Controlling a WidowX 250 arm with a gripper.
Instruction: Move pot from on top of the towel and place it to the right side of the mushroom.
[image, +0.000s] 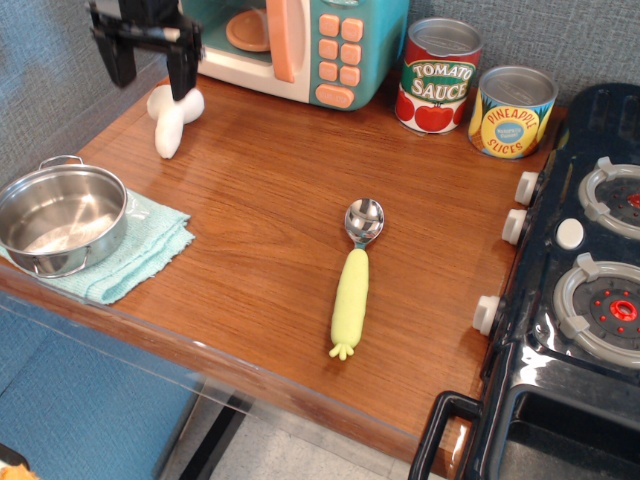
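Observation:
The shiny steel pot sits on the teal towel at the table's front left corner. The white toy mushroom lies on its side at the back left, in front of the toy microwave. My gripper hangs open and empty at the top left, just above the mushroom and well behind the pot. Its two black fingers point down with a wide gap between them.
A toy microwave stands at the back. A tomato sauce can and a pineapple slices can stand at the back right. A spoon with a yellow handle lies mid-table. A toy stove borders the right side.

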